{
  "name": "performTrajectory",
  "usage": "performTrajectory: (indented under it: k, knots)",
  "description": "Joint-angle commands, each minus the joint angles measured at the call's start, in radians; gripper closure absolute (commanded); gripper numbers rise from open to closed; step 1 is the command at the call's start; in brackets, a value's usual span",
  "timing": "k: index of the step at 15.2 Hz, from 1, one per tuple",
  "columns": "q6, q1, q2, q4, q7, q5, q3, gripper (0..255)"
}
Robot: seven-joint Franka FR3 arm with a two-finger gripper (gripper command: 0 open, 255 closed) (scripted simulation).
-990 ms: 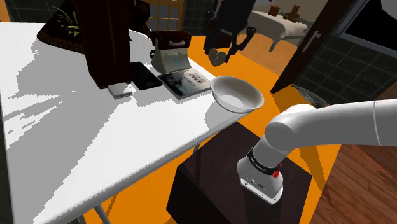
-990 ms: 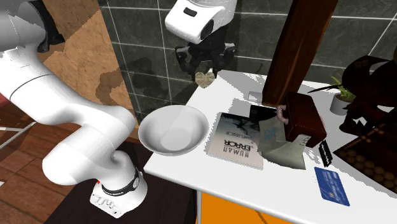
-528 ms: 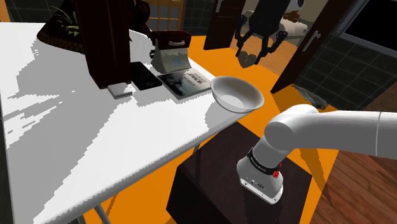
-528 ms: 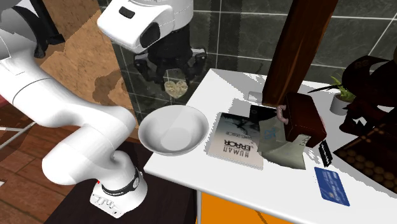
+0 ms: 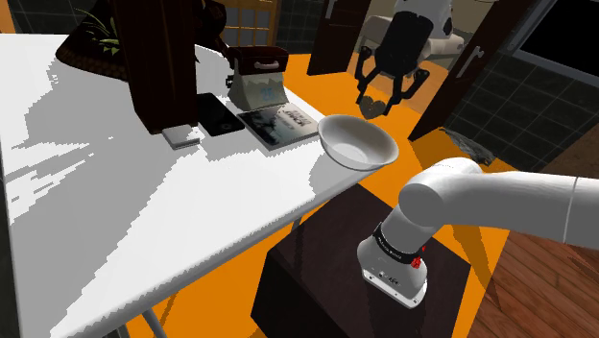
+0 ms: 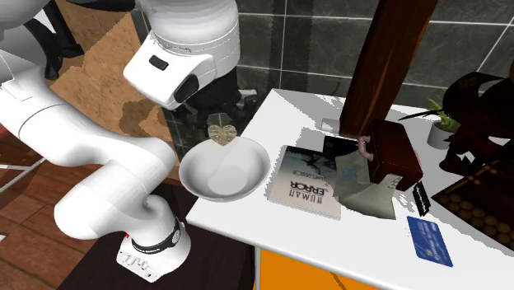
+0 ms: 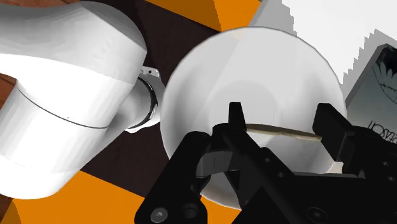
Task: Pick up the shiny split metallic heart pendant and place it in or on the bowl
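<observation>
The bowl (image 5: 357, 142) sits at the table's (image 5: 144, 211) edge, a book (image 5: 278, 123) just beside it. Above the bowl, the gripper (image 5: 374, 102) pinches the heart pendant (image 6: 221, 133) between its fingers.

A book (image 6: 306, 181) and blue card (image 6: 429, 240) lie well apart on the white table (image 6: 362, 243).

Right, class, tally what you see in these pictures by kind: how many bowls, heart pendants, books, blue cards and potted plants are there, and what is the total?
bowl: 1
heart pendant: 1
book: 1
blue card: 1
potted plant: 1
Total: 5
</observation>
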Motion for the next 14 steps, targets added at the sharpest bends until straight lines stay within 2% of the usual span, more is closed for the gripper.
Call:
performTrajectory:
  k: [1, 8, 14]
  knots:
    - [0.019, -0.002, -0.016, -0.037, -0.009, -0.001, 0.002, 255]
    - [0.088, -0.006, -0.052, -0.147, -0.039, 0.001, 0.012, 255]
    - [0.088, -0.006, -0.052, -0.147, -0.039, 0.001, 0.012, 255]
